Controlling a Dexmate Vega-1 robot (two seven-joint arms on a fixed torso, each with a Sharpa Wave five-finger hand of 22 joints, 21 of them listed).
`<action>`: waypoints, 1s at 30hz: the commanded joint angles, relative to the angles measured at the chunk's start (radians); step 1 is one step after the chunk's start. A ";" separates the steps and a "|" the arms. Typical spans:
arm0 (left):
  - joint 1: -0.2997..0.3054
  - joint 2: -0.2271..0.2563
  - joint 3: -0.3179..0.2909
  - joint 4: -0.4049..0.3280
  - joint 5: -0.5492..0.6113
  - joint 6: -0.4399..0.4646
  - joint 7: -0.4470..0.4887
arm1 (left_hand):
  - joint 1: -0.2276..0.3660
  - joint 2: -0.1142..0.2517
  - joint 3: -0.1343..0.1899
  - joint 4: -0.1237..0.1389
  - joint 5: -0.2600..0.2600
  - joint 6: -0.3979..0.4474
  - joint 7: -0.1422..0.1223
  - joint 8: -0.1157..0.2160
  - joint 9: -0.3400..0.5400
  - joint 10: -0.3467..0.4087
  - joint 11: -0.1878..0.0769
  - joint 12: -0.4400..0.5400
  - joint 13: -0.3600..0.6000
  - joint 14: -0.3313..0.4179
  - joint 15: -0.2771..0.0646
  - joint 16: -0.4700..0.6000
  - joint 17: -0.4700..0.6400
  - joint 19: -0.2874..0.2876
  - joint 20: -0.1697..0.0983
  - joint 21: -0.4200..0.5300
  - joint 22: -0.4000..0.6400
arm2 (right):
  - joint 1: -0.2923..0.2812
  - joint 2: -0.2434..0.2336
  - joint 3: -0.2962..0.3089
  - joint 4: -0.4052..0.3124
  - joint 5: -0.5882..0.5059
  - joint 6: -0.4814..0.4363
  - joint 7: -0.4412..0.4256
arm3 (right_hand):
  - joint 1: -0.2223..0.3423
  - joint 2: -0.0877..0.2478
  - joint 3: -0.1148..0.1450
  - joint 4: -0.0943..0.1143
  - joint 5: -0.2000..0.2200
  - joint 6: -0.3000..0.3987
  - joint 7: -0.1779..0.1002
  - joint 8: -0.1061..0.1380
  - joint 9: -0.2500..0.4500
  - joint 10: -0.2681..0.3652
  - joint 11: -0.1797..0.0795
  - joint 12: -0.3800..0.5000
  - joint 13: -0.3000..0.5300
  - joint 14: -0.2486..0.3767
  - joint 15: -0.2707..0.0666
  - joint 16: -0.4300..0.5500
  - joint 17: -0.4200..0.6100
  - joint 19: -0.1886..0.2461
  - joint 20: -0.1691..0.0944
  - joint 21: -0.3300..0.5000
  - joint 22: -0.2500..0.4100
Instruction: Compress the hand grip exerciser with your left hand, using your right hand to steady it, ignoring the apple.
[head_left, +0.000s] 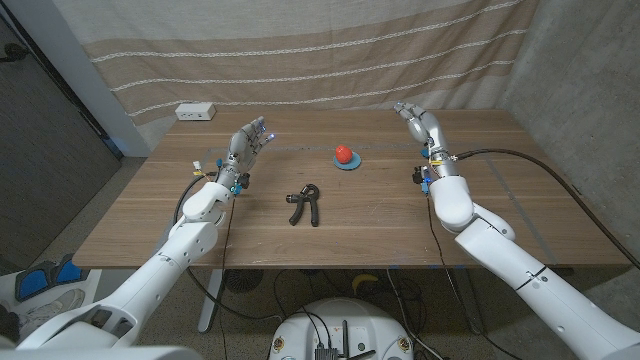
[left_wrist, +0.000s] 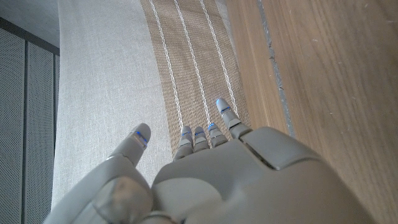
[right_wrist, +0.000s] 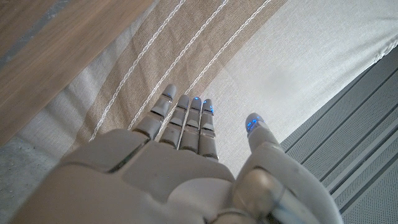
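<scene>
In the head view, the black hand grip exerciser (head_left: 304, 204) with its two curved handles is lying on the smooth wooden table (head_left: 380, 225) between the arms, well apart from the left hand (head_left: 249, 141) and the right hand (head_left: 418, 122), which are both hovering released with fingers spread, while the round red apple (head_left: 343, 153) is sitting on a small blue disc (head_left: 347, 162) behind it. In the left wrist view, the grey, hard-shelled left hand (left_wrist: 211, 174) is reaching with straight fingers toward a woven beige curtain (left_wrist: 112, 74) with thin white stripes, holding nothing. In the right wrist view, the right hand (right_wrist: 180, 168) is showing the same grey shell and blue-lit fingertips (right_wrist: 252, 122), also extended and holding nothing before the striped cloth.
</scene>
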 joint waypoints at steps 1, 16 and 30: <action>-0.001 -0.001 0.000 0.001 0.001 -0.003 0.000 | -0.013 0.005 0.004 -0.007 0.000 0.008 -0.001 -0.003 0.005 0.003 -0.001 0.001 0.005 0.006 0.000 -0.001 0.002 0.008 0.001 -0.004 0.005 | 0.026 -0.008 -0.030 -0.006 -0.043 -0.032 0.021 | -0.002 0.003 0.001 -0.008 0.007 0.008 -0.001 0.008 0.003 0.008 0.000 0.004 0.006 0.006 -0.007 0.006 0.005 0.010 -0.002 0.000 0.001; 0.006 -0.003 -0.002 -0.007 0.002 -0.010 0.007 | -0.015 0.006 0.005 -0.011 0.000 0.011 0.000 -0.003 0.006 0.003 -0.001 0.001 0.005 0.006 -0.001 -0.002 0.002 0.010 0.003 -0.009 0.005 | 0.059 -0.016 -0.066 -0.009 -0.094 -0.060 0.043 | 0.003 0.003 0.002 -0.011 0.010 0.021 -0.006 0.008 0.004 0.018 -0.005 0.007 0.010 0.007 -0.014 0.010 0.011 0.013 -0.006 -0.001 0.002; 0.015 0.000 -0.004 -0.015 -0.003 -0.006 0.010 | -0.018 0.007 0.005 -0.014 -0.001 0.012 -0.001 -0.004 0.006 0.004 0.000 0.000 0.005 0.007 -0.001 -0.002 0.002 0.012 0.003 -0.014 0.005 | 0.087 -0.017 -0.098 -0.006 -0.121 -0.073 0.078 | 0.009 0.004 0.003 -0.013 0.012 0.030 -0.009 0.008 0.004 0.024 -0.010 0.008 0.013 0.006 -0.020 0.014 0.016 0.017 -0.007 -0.002 0.002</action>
